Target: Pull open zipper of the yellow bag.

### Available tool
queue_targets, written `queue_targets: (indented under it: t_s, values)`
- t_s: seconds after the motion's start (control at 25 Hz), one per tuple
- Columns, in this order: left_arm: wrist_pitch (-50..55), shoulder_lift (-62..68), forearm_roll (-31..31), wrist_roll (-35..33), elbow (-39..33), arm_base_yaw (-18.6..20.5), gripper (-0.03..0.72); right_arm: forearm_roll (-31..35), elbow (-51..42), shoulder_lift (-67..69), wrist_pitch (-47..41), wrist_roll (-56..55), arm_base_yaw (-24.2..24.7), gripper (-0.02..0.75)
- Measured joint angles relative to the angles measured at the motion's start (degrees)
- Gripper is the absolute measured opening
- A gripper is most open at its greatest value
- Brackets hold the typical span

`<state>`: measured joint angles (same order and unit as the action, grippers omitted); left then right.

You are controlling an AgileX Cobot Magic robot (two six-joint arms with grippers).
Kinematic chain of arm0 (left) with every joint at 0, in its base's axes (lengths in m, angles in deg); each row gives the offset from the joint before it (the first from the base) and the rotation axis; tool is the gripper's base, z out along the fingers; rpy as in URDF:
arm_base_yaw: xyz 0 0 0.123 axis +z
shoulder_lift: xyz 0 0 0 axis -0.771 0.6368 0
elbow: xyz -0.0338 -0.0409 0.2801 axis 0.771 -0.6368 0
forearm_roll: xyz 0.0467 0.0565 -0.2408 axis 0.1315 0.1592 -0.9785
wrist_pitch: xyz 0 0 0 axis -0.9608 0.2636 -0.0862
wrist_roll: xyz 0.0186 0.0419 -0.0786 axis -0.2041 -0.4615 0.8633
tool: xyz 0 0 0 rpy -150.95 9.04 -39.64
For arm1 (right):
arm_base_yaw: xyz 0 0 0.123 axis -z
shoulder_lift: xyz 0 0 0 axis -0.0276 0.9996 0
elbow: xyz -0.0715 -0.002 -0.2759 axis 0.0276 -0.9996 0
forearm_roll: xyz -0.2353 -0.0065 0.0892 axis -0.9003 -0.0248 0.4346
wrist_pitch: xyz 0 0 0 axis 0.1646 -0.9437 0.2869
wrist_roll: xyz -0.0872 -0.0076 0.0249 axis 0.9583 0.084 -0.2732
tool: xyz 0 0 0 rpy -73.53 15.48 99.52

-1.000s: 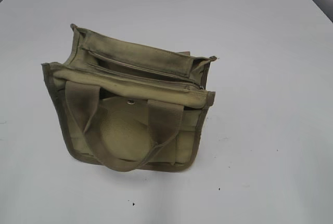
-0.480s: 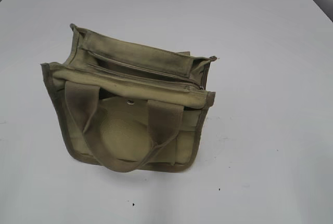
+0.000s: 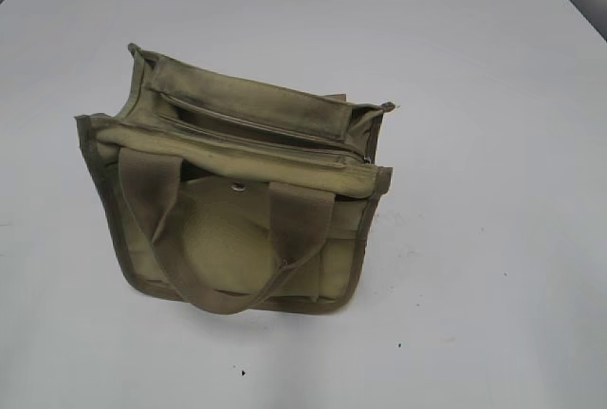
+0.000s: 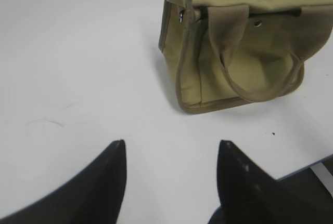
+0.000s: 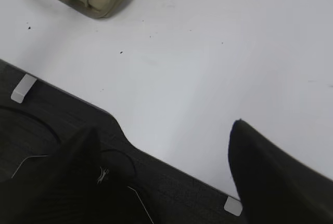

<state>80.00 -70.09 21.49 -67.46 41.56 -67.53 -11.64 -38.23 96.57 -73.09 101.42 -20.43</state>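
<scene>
White desk carries the yellow bag mid-frame; its zipper pull is hard to discern. Left tool and right tool gape, both empty.

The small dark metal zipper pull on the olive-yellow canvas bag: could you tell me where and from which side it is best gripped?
Grip the small dark metal zipper pull itself, probably from above at the right end of the olive-yellow canvas bag. The khaki zipper runs along the upward-facing top, and the pull sits at that end, clear of the webbing handles. A narrow claw pinch suits so small a tab.
</scene>
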Motion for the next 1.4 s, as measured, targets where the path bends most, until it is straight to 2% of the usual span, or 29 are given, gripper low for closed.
queue_targets:
  t_s: [0.16, 0.32, 0.48, 0.8, 1.4]
  values:
    - [0.00, 0.00, 0.00, 0.00, 0.00, 4.83, 0.432, 0.21, 0.00, 0.00, 0.05, -0.01, 6.45, 0.594]
    - [0.00, 0.00, 0.00, 0.00, 0.00, 12.20, 0.432, 0.21, 0.00, -0.60, 0.09, -0.01, 14.17, 0.594]
    - [0.00, 0.00, 0.00, 0.00, 0.00, 17.11, 0.433, 0.21, 0.00, -4.02, 0.09, -0.01, 18.33, 0.594]
    - [-0.05, -0.89, 0.00, 0.00, 0.00, 17.48, 0.433, 0.21, 0.00, -13.50, 0.16, 0.06, 19.26, 0.594]
    - [-0.03, -1.75, 0.00, -0.01, -0.16, 17.08, 0.433, 0.24, 0.00, -13.67, 0.16, 0.06, 19.26, 0.594]
